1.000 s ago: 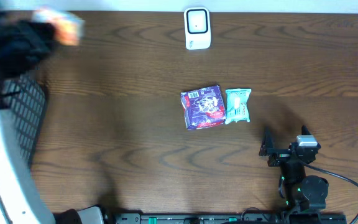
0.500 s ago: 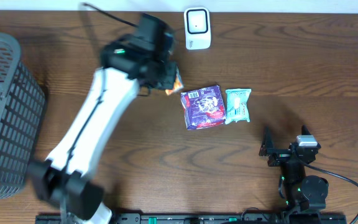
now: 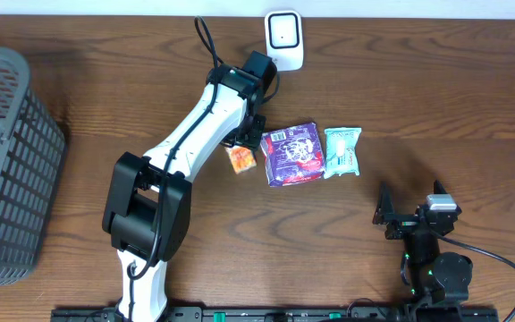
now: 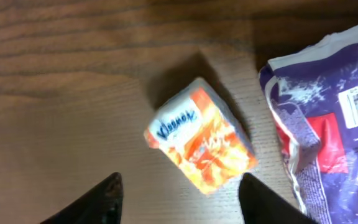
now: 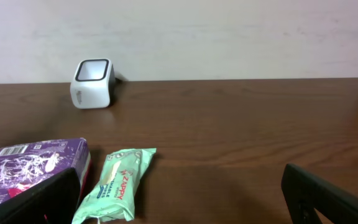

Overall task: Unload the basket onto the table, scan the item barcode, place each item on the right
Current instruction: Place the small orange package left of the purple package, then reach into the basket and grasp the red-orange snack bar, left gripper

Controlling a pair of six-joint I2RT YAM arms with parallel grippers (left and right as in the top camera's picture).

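Note:
A small orange Kleenex tissue pack (image 3: 240,159) (image 4: 201,143) lies flat on the wooden table, just left of a purple snack bag (image 3: 291,154) (image 4: 328,124) whose white barcode label faces up. My left gripper (image 3: 247,136) (image 4: 180,186) hovers over the pack, open, its fingers apart and nothing between them. The white barcode scanner (image 3: 283,40) (image 5: 92,83) stands at the far edge, behind the left wrist. A green wipes packet (image 3: 341,152) (image 5: 117,183) lies right of the purple bag. My right gripper (image 3: 409,204) (image 5: 182,199) rests open near the front right, empty.
A dark mesh basket (image 3: 7,152) stands at the left edge of the table. The left arm stretches diagonally from the front left up to the middle. Bare wood lies between the green packet and the right gripper.
The left arm swung from the basket side to the middle with the orange pack, then opened; the pack now lies on the table beside the purple bag. The right arm stayed still.

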